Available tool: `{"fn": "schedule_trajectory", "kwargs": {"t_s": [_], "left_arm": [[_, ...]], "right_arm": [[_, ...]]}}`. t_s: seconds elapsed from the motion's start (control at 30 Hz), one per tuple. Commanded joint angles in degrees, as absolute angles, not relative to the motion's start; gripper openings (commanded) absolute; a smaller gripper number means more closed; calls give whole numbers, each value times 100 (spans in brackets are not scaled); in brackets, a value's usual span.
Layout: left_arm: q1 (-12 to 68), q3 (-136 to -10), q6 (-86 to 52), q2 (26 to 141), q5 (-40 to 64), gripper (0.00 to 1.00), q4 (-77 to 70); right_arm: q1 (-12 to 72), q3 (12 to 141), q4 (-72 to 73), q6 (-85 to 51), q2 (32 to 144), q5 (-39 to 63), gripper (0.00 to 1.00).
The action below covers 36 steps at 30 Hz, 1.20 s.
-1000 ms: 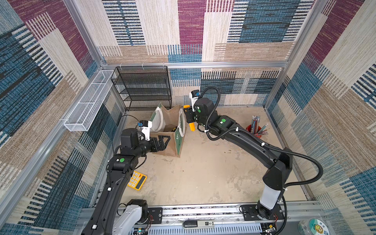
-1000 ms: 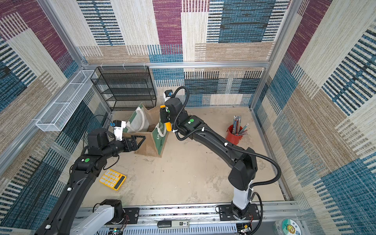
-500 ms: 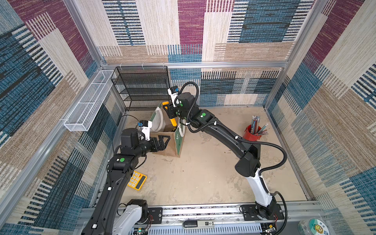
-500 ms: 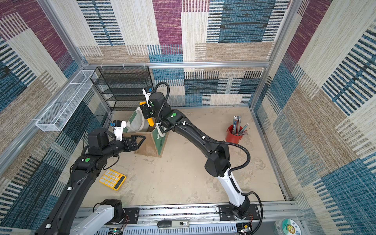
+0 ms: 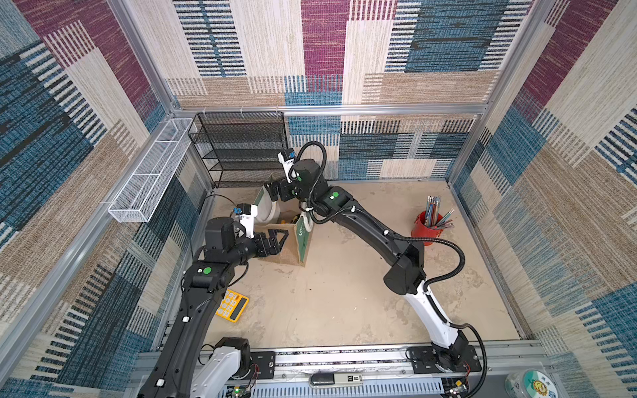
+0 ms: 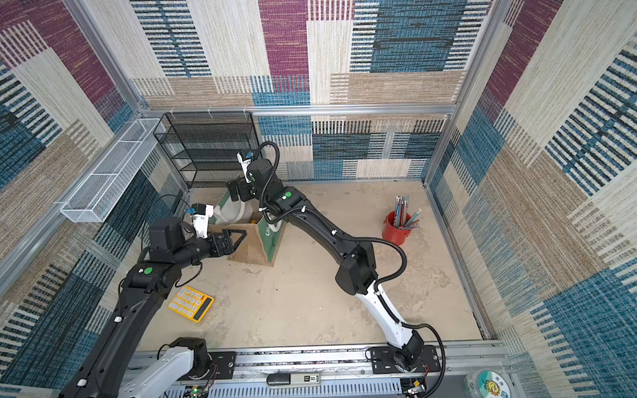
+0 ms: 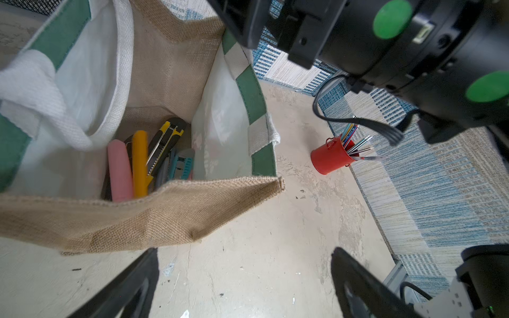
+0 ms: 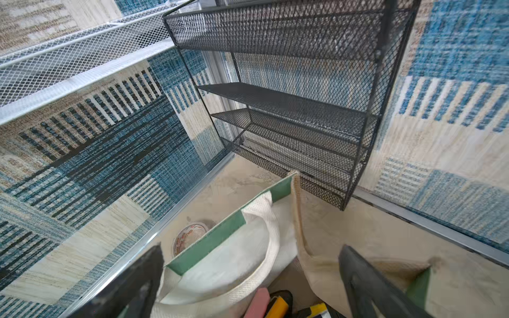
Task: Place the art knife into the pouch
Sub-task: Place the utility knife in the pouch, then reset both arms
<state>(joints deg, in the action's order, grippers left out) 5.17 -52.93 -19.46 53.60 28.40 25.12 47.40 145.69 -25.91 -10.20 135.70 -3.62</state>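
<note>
The art knife point(image 7: 166, 139), plain orange-yellow, lies at the bottom of the pouch point(image 7: 137, 220), among other cutters point(image 7: 119, 170) in pink, yellow-and-black and teal. Nothing grips it. The pouch stands upright on the counter point(image 5: 344, 293), mouth open.

The right gripper point(image 8: 252, 257) hangs directly above the pouch mouth. Its jaws are spread wide and empty, and a white loop handle point(image 8: 272, 242) shows between them in the right wrist view. The left gripper point(image 7: 243, 256) sits just outside the pouch's burlap end wall, jaws likewise wide and holding nothing; whether a jaw touches the burlap cannot be told.

Judged status: placement is complete; the step in hand is withdrawal of the right arm.

1. Raise the right gripper straight up from the pouch until both jaws clear the rim and handles.
2. Leave the jaws wide during the lift; closing could pinch a handle and tip the pouch.
3. Only then swing away from the pouch toward the red pen cup point(image 7: 329, 161), not toward the black mesh shelf point(image 8: 289, 110) just behind the pouch.
4. Draw the left gripper back from the pouch without pushing its wall.

The yellow calculator point(image 5: 232, 305), well apart from the pouch, needs no attention
</note>
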Motion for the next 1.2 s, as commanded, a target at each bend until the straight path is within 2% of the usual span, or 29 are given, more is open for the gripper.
{"fn": "schedule_trajectory", "kwargs": {"t_s": [0.0,0.23,0.43,0.57,0.67,0.77,0.8,0.97,1.07,1.17], "left_arm": [[510,-5307,-1811,5379,2733,99,2425],[498,-5324,-1827,5379,2578,99,2384],[497,-5215,-1863,5408,2236,99,2280],[501,-5175,-2181,5473,2007,96,2193],[523,-4454,-3128,5336,1836,90,826],[589,-3439,-3618,5271,1293,90,-890],[607,-3341,-3478,5280,1079,94,-974],[642,-3148,-2518,5452,-309,99,-761],[646,-2756,-2095,5560,-699,99,-1494],[638,-2753,-1608,5675,-933,99,-1542]], "right_arm": [[4731,14396,-2575,-803,13163,-789,100],[4737,12817,-2219,-541,11715,-1486,100],[4608,9693,-477,-169,9707,-1983,100],[4004,7607,559,-374,8494,-1996,100],[3384,6198,1236,-696,7719,-1819,100],[3081,5184,1837,-619,7182,-2100,99],[3023,4979,1945,-564,7075,-2138,100],[2781,3935,2566,-311,6667,-2702,99],[2606,3298,2970,-412,6352,-3142,100],[2443,2690,3366,-321,5943,-3562,100]]}}
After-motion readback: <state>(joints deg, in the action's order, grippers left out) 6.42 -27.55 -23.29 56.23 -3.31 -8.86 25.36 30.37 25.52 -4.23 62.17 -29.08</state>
